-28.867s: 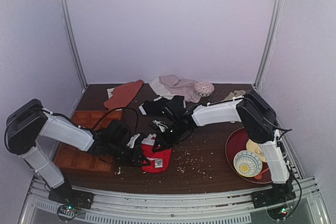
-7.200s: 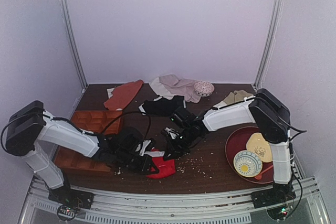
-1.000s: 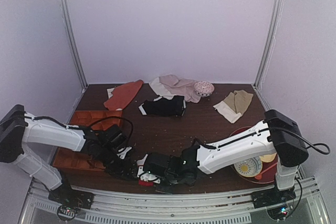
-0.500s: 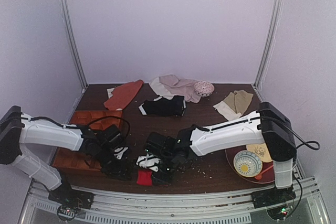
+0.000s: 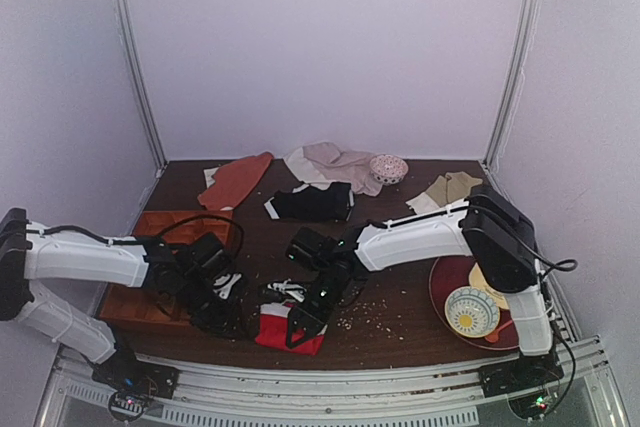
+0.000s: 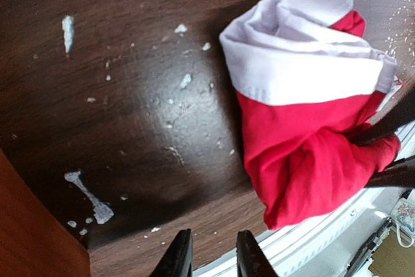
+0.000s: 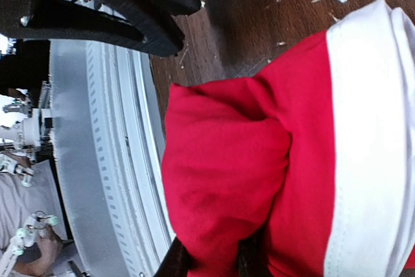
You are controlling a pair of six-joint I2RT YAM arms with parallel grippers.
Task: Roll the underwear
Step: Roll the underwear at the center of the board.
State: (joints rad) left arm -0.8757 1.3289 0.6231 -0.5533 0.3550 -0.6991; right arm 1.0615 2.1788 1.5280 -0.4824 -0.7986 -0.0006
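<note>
An orange compartment tray (image 5: 165, 227) lay at the far left of the counter (image 5: 410, 292), with the left arm reaching over it. The left hand (image 6: 211, 261) stood just left of the underwear (image 6: 305, 141), its fingers slightly parted and grasping nothing, bare counter between them. The underwear sat bunched at the counter's near edge, white waistband toward the back. The right hand (image 7: 211, 261) was clenched on its red end. Black briefs (image 5: 312, 203) lay well behind. Crumbs (image 5: 365, 305) littered the counter to the right. Beyond them, a red plate (image 5: 445, 272) carried a bowl (image 5: 471, 310).
</note>
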